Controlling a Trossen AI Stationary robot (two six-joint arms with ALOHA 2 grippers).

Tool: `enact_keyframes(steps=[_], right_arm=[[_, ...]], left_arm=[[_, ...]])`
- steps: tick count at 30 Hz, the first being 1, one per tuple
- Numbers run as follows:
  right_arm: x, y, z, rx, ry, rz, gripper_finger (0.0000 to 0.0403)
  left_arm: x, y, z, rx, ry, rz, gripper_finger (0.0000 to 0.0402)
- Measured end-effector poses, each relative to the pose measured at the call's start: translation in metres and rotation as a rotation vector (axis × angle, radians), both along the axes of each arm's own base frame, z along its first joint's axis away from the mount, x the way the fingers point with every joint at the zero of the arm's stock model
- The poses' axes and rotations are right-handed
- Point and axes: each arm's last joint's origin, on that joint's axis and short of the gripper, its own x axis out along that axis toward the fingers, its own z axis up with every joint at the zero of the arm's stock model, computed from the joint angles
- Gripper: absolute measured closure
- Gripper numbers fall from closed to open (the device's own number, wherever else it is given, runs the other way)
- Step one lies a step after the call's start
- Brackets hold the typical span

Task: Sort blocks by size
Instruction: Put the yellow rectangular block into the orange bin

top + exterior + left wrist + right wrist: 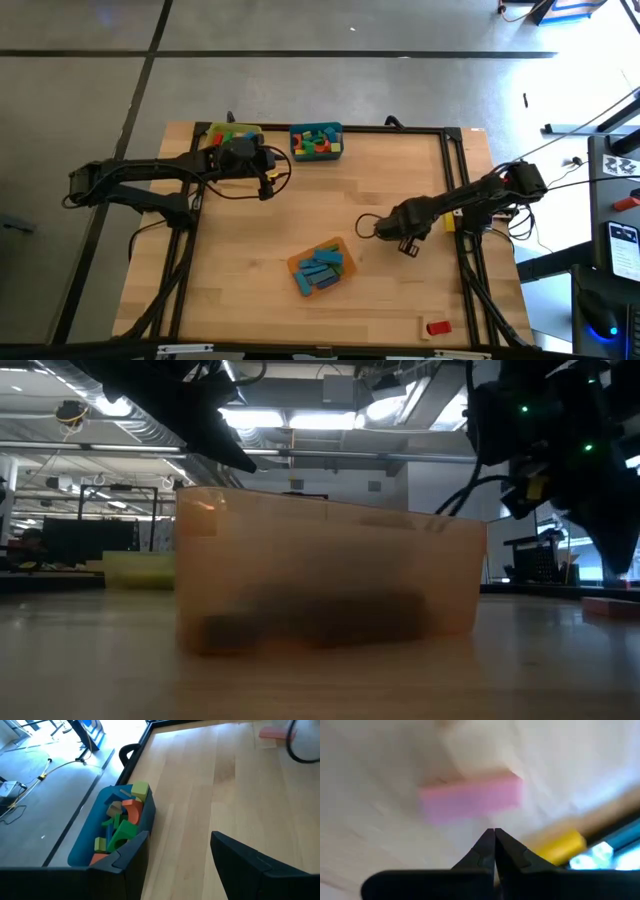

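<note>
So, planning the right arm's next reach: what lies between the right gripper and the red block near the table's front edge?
Only bare wood: in the high view nothing lies between the right gripper and the red block.

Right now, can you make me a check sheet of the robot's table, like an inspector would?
Surface: wooden table, mostly bare in the middle.
Job's things: mixed blocks in the yellow bin and teal bin at the far edge; blue blocks in the orange bin; one red block loose near the front right corner.
Clutter: nothing seen.
Grippers: left gripper open, empty, beside the teal bin; right gripper shut, empty, over bare table on the right.
Cables: black cables loop off both arms' wrists.
Surroundings: grey floor; monitors on a desk to the right.
</note>
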Motion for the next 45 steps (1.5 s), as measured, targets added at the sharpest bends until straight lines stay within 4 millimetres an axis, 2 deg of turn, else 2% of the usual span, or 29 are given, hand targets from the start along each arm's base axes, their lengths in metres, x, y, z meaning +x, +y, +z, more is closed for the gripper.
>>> enact_keyframes(steps=[7,12,16,23,27,33,38,45], right_arm=[[-0.02,-0.019,0.012,-0.134,0.199,-0.052,0.0393],[-0.029,-0.032,-0.003,-0.128,0.234,-0.132,0.0393],[-0.043,-0.041,-0.019,-0.111,0.294,-0.219,0.0393],[-0.039,-0.05,-0.028,-0.116,0.268,-0.294,0.04],[-0.048,-0.054,-0.035,-0.077,0.335,-0.344,0.04],[-0.057,-0.056,-0.048,-0.053,0.331,-0.37,0.0401],[-0.058,-0.056,-0.054,-0.071,0.359,-0.37,0.0401],[-0.049,-0.059,-0.047,-0.131,0.37,-0.354,0.0399]], left_arm=[[0.0,0.0,0.0,0.0,0.0,0.0,0.0205],[0.0,0.0,0.0,0.0,0.0,0.0,0.0205],[0.0,0.0,0.0,0.0,0.0,0.0,0.0205],[0.0,0.0,0.0,0.001,-0.003,0.0,0.0205],[0.0,0.0,0.0,0.001,-0.003,-0.001,0.0205],[0.0,0.0,0.0,0.002,-0.003,-0.001,0.0205],[0.0,0.0,0.0,0.003,-0.003,-0.001,0.0205],[0.001,0.0,0.001,0.004,-0.01,-0.001,0.0205]])
